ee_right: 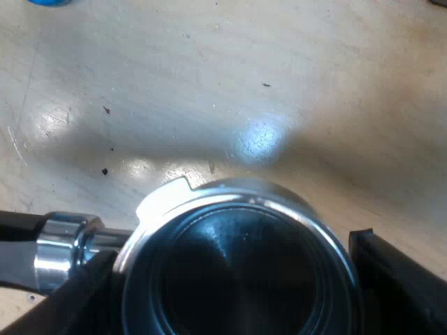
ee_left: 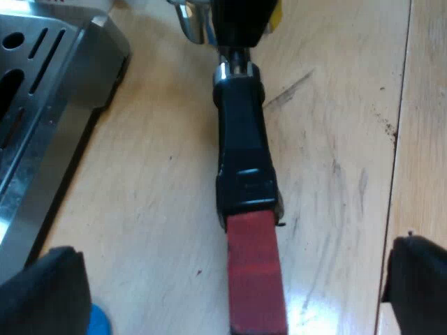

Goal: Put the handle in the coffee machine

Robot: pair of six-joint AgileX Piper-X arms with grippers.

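**Left hand** (ee_left: pixel 236 259): fingers (ee_left: pixel 43 293) were spread wide and pinched nothing. The holder's handle (ee_left: pixel 241 146) ran straight away from the hand, between the two fingers and clear of both. Its red end (ee_left: pixel 255 276) sat nearest the hand. At the far end of the handle the right hand (ee_left: pixel 241 21) was over the holder's metal cup (ee_left: pixel 188 19). The coffee machine (ee_left: pixel 42 118) lay to one side of the handle and apart from it, showing its slotted tray. A blue thing (ee_left: pixel 99 322) sat just beside one finger; I could not tell what it was.

**Right hand**: one black finger (ee_right: pixel 401 279) stood on each side of the metal cup, close against its wall. I judged them to be pinching the cup, though the contact itself was partly hidden. The cup's offset shadow on the bench (ee_right: pixel 293 77) suggested the holder was off the surface.

**Progress**: the holder was not yet in the machine. It appeared to be gripped. Judged left to do: bring it to the machine's front, seat the cup there and twist to lock.

**Materials**:
- Handle: glossy black plastic, squared, ending in a matt red slab.
- Collar and cup: polished steel. The cup was round and dark inside, with a small tab on its rim.
- Tray: brushed steel with long slots.
- Bench: pale wood, scuffed and speckled, with glare patches.
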